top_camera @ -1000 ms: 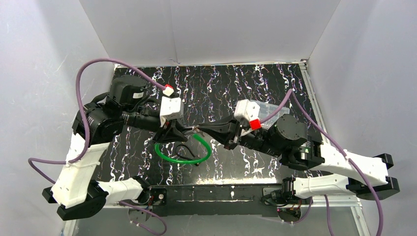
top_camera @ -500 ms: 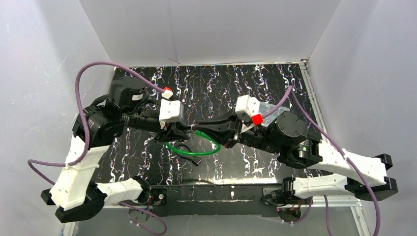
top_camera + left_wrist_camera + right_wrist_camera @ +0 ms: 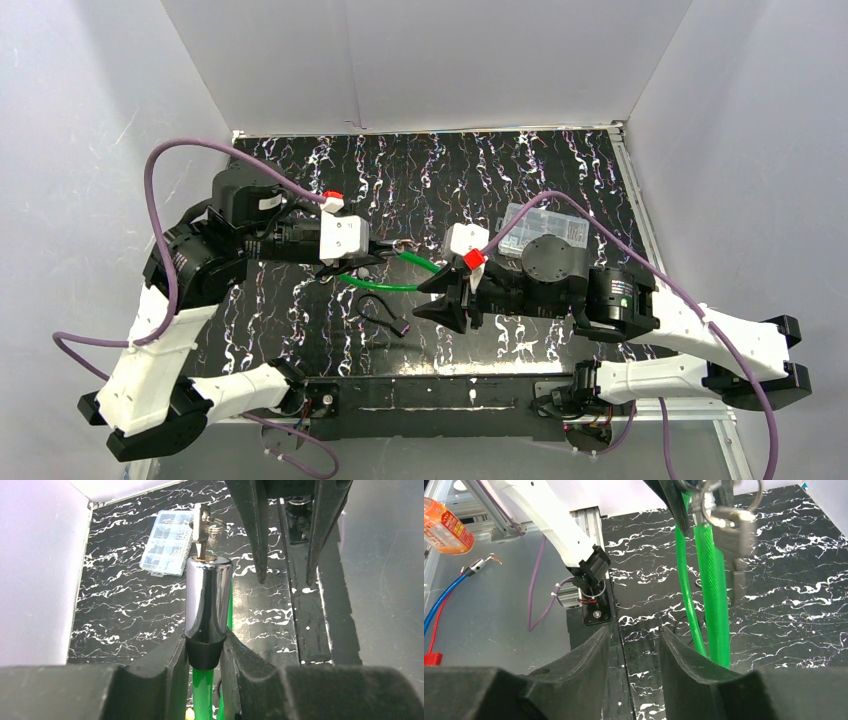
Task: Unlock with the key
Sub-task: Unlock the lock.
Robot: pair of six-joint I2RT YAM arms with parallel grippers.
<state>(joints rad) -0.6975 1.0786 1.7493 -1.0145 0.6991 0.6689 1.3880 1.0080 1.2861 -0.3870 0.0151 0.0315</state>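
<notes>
Right gripper point(image 3: 441, 303) backs off toward 5 o'clock, released; left gripper point(image 3: 205, 647) clamps the lock point(image 3: 208, 600), key point(image 3: 201, 527) seemingly inserted.

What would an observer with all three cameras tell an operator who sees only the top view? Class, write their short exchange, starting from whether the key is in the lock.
Operator: From above I can't tell. Is the key in the lock?
Observer: Yes. The left wrist view shows the key seated in the end of the chrome lock cylinder.
Operator: Are the right fingers gripping anything?
Observer: No. The right wrist view shows the right fingers apart with nothing between them.
</notes>
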